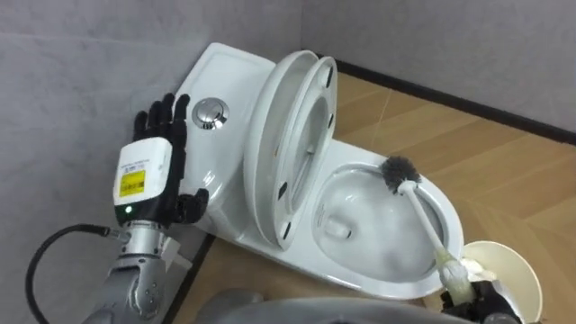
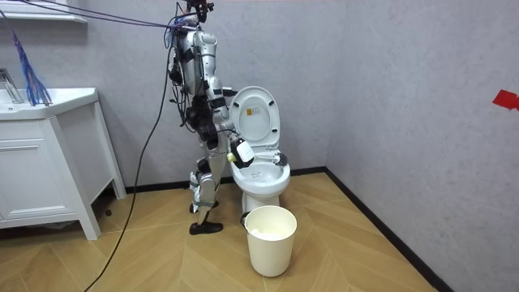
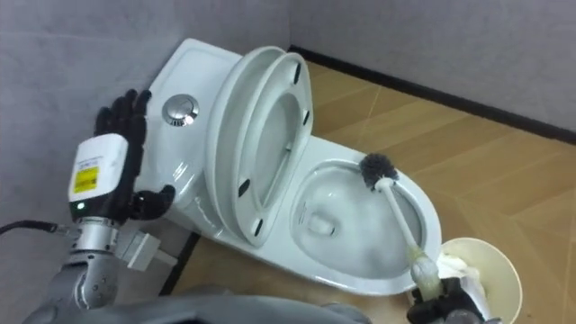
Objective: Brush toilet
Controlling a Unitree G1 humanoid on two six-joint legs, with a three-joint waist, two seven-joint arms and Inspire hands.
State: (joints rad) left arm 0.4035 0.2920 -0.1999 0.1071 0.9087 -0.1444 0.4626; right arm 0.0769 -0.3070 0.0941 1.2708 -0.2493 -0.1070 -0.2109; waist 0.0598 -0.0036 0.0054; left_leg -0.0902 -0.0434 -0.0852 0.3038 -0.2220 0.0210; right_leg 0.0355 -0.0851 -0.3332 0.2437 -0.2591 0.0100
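Note:
The white toilet (image 1: 378,270) stands against the grey wall with its lid and seat (image 1: 288,144) raised. A toilet brush (image 1: 423,216) with a white handle reaches over the bowl, its dark bristle head (image 1: 399,173) at the far rim. My right hand (image 1: 481,297) is at the lower right, shut on the handle's thick end. My left hand (image 1: 157,166) is held up beside the cistern (image 1: 225,72), fingers straight, just left of the chrome flush button (image 1: 211,112) and apart from it.
A cream bucket (image 1: 508,261) stands on the wood floor right by the bowl's front. In the room view I stand at the toilet's side, with a white vanity cabinet (image 2: 45,162) further off on the room view's left.

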